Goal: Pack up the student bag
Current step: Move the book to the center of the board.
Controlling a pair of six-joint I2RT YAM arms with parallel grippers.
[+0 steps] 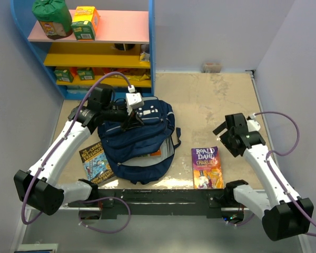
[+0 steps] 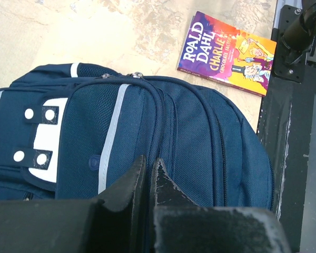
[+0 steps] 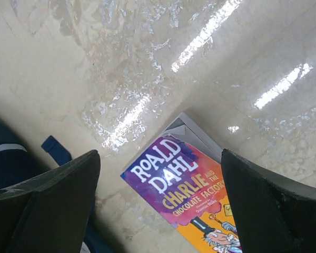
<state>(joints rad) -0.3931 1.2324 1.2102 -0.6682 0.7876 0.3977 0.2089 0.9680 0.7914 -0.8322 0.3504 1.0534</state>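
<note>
The student bag [image 1: 139, 142], navy with a white patch, lies on the table's left half, its near end gaping over something orange [image 1: 154, 154]. My left gripper [image 1: 130, 122] is shut at the bag's top end. In the left wrist view its tips [image 2: 147, 161] close on a zipper seam of the student bag [image 2: 200, 142]; the seam shows pinched between them. My right gripper [image 1: 221, 138] hovers open above the table, right of the bag. The right wrist view shows the gripper [image 3: 160, 158] spread over a Roald Dahl book [image 3: 189, 200], apart from it. The bag's edge [image 3: 5, 158] is at left.
The Roald Dahl book [image 1: 207, 167] [image 2: 229, 52] lies flat near the front edge. A second book [image 1: 95, 161] lies partly under the bag's left side. A blue shelf unit [image 1: 151, 47] with boxes and a green pack stands back left. A small object [image 1: 211, 67] rests by the back wall.
</note>
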